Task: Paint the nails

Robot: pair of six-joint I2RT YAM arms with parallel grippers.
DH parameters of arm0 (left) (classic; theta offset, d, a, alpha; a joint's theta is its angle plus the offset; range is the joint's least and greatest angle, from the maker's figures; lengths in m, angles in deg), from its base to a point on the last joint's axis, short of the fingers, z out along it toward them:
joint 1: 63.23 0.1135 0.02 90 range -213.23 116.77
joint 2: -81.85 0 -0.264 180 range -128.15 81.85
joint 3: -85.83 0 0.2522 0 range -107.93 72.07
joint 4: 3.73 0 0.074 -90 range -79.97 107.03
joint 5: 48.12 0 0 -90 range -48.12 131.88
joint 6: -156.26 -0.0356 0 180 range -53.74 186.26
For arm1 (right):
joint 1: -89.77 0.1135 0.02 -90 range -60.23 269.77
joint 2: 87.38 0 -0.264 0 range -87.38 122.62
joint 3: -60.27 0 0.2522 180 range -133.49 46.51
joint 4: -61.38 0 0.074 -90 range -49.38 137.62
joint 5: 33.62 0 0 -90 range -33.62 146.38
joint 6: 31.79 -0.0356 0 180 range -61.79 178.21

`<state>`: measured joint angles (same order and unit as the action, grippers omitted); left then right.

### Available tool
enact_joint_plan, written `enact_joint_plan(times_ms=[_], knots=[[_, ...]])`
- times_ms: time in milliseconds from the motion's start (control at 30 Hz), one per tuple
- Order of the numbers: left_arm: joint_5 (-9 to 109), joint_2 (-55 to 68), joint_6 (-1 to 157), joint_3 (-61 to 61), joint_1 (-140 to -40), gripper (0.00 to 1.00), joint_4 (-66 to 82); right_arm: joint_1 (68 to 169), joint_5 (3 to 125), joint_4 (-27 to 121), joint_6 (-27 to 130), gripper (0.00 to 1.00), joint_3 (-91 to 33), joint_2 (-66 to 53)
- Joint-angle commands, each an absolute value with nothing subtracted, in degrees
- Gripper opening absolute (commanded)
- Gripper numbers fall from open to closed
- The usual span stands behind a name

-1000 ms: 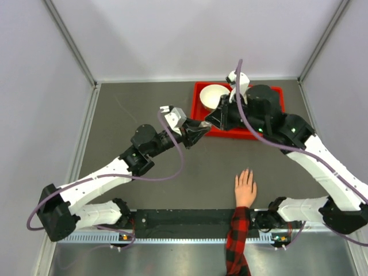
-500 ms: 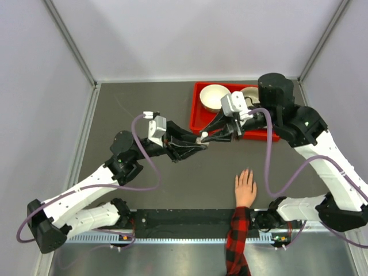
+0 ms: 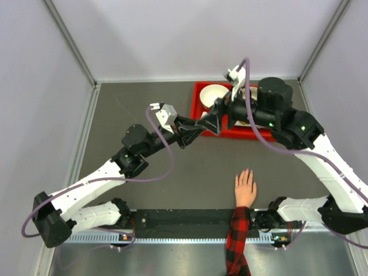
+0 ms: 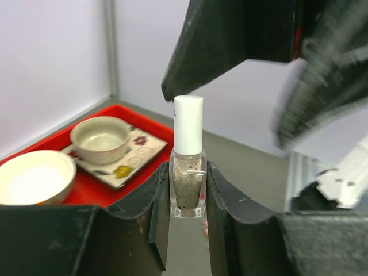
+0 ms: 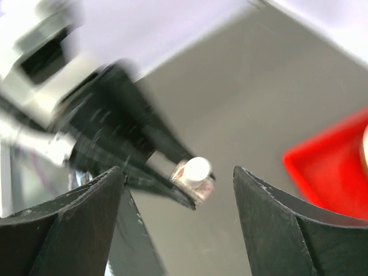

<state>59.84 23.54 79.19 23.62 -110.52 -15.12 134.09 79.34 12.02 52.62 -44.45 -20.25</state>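
A small clear nail polish bottle (image 4: 187, 183) with speckled liquid and a white cap (image 4: 188, 123) stands upright in my left gripper (image 4: 188, 198), which is shut on its glass body. My right gripper (image 5: 178, 190) is open, its fingers (image 4: 230, 40) hovering just above and around the cap without touching it. From above, the two grippers (image 3: 198, 129) (image 3: 211, 122) meet beside the red tray. A light-skinned hand (image 3: 245, 188) in a red-and-black plaid sleeve lies flat near the front, its nails (image 3: 248, 172) too small to make out.
A red tray (image 3: 197, 109) at the back holds a white bowl (image 3: 214, 95) and a cup (image 4: 100, 138) on a patterned square saucer (image 4: 144, 150). A black rail (image 3: 184, 218) runs along the near edge. Grey walls close in the table.
My right gripper has gone from shut to wide open. Both arms rose slightly beside the tray, the bottle staying in the left gripper. The hand has not moved.
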Motion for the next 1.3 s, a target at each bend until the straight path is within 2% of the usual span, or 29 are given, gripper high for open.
enact_joint_plan(times_ms=[0, 133, 200, 233, 267, 367, 400, 833, 967, 1033, 1100, 1267], knots=[[54.28, 20.94, 71.89, 20.39, -110.34, 0.00, -16.08, 134.51, 56.56, 2.36, 30.01, 0.76, -51.05, -16.19], [54.80, 19.27, 70.21, 20.30, -110.34, 0.00, -17.31, 134.51, 56.56, 4.55, 24.56, 0.80, -50.00, -16.28], [54.89, 19.18, 70.13, 20.12, -110.34, 0.00, -17.13, 134.60, 56.56, 4.20, 23.67, 0.73, -50.00, -16.19], [54.80, 19.01, 70.21, 20.12, -110.34, 0.00, -17.13, 134.51, 56.56, 4.29, 22.01, 0.63, -49.91, -16.28], [54.80, 19.00, 70.47, 20.21, -110.34, 0.00, -17.13, 134.60, 56.56, 4.38, 21.65, 0.58, -49.65, -16.37], [54.89, 18.92, 70.91, 20.30, -110.34, 0.00, -17.31, 134.86, 56.56, 5.08, 20.86, 0.52, -49.03, -16.11], [54.89, 18.92, 71.00, 20.30, -110.34, 0.00, -17.31, 134.95, 56.56, 4.99, 20.42, 0.47, -49.12, -15.84], [54.63, 18.74, 71.44, 20.47, -110.34, 0.00, -17.66, 135.83, 55.33, 3.85, 19.45, 0.37, -50.09, -13.03], [54.71, 18.56, 71.79, 20.30, -110.34, 0.00, -17.31, 136.09, 55.50, 3.32, 20.32, 0.20, -50.53, -12.85], [54.89, 18.56, 72.76, 20.21, -110.34, 0.00, -17.31, 136.09, 56.12, 3.50, 21.20, 0.15, -50.18, -13.03], [54.98, 18.83, 73.98, 20.30, -110.25, 0.00, -17.39, 136.09, 58.38, 4.63, 22.08, 0.02, -49.74, -13.46], [62.18, 20.49, 81.01, 22.23, -107.18, 0.00, -20.73, 136.09, 63.23, 8.94, 33.81, 0.00, -45.17, -17.94]])
